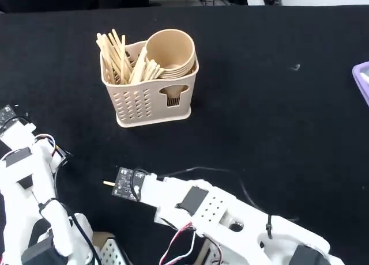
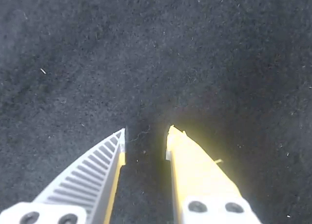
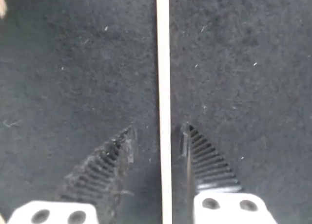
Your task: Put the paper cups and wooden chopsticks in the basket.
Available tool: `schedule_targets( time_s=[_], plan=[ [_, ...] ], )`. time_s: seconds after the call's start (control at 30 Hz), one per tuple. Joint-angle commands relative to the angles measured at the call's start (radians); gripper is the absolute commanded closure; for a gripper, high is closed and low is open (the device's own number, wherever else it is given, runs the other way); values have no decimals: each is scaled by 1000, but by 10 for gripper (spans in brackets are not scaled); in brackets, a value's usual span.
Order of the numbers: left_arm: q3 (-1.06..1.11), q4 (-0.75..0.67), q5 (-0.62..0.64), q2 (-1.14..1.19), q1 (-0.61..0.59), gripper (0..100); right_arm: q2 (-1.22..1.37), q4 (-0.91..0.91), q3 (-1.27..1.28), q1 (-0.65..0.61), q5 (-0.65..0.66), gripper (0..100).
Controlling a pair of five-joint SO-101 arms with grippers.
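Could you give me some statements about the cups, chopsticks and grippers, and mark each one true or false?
1. The cups sit in the basket. True.
2. The basket lies on its side. False: it stands upright.
3. A chopstick runs between the jaws of the right gripper. True.
4. The left gripper holds a cup. False: it is open and holds nothing.

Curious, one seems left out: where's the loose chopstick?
The chopstick lies between the right hand's open fingers, on the black table in front of the basket.
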Motion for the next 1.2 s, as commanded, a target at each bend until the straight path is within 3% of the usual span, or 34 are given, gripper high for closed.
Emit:
schedule_targets(
  time_s=[0.0, 0.13, 0.3, 0.57, 0.77, 0.97, 1.1, 1.17],
  plan=[
    [-7, -14, 11, -14, -10, 852, 1, -20, -2, 14, 31, 843],
    [-7, -14, 11, -14, -10, 852, 1, -20, -1, 14, 32, 848],
    [-7, -14, 11, -14, -10, 852, 1, -18, -1, 14, 34, 962],
    [-7, -14, 11, -14, -12, 852, 1, -6, -1, 14, 34, 870],
    [-5, -12, 11, -14, -12, 852, 13, 40, -10, 14, 37, 868],
    [-7, -12, 11, -14, -12, 852, 183, 51, -96, 14, 35, 869],
    [-5, -14, 11, -14, -12, 852, 216, 35, -116, 14, 31, 988],
    [-5, -14, 11, -14, -12, 852, 196, 29, -101, 15, 29, 979]
  ],
)
